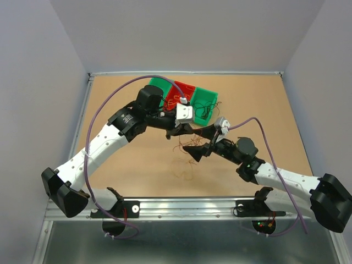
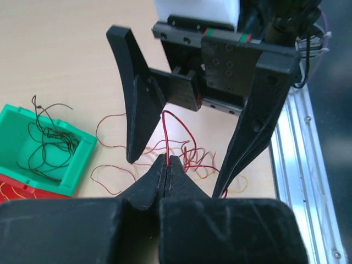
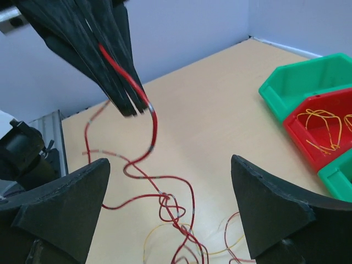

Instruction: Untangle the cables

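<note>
Left pincer (image 2: 166,160) clamped on red cable (image 2: 166,135), strand hanging near-vertical to table (image 3: 220,99), right pincer (image 3: 170,162) agape, empty.

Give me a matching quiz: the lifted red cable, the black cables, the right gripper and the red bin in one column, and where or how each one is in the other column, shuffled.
1. red cable
2. black cables
3. right gripper
4. red bin

A. open, holding nothing
B. holds yellow cables
C. in a green bin
D. pinched in the shut left gripper

Pairs: 1-D, 2-C, 3-A, 4-B
</note>
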`<action>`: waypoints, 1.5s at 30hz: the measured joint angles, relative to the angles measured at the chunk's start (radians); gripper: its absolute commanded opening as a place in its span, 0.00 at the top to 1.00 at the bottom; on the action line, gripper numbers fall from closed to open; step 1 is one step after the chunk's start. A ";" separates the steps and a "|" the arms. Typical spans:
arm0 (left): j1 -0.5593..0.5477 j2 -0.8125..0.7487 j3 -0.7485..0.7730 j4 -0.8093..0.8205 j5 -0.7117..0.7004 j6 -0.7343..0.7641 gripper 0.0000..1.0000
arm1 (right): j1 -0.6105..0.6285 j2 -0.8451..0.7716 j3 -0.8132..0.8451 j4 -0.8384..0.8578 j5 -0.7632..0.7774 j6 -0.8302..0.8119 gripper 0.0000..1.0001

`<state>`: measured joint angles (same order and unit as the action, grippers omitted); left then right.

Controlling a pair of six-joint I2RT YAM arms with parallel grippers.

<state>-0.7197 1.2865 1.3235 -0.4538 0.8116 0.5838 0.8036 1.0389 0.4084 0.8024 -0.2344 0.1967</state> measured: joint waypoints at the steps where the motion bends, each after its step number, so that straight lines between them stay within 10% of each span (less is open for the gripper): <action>1: -0.002 0.003 0.018 -0.014 0.006 -0.004 1.00 | 0.000 0.010 0.000 0.010 -0.012 -0.003 0.07; 5: -0.011 0.037 0.140 -0.040 0.034 -0.037 1.00 | 0.002 0.100 0.003 0.038 -0.072 -0.004 0.19; 16: 0.074 0.127 0.574 0.080 -0.235 -0.343 1.00 | 0.042 0.496 0.115 0.054 0.003 0.078 0.99; 28: 0.572 0.032 0.319 0.381 -0.476 -0.677 1.00 | 0.043 0.280 0.002 0.109 0.467 0.272 0.99; 45: 0.758 -0.018 -0.101 0.650 -0.416 -0.890 1.00 | 0.068 -0.241 -0.098 -0.101 0.996 0.322 0.95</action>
<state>0.0387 1.2686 1.2221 0.1959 0.3958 -0.3058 0.8715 0.7975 0.3103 0.7010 0.7616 0.5186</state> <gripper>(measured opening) 0.026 0.037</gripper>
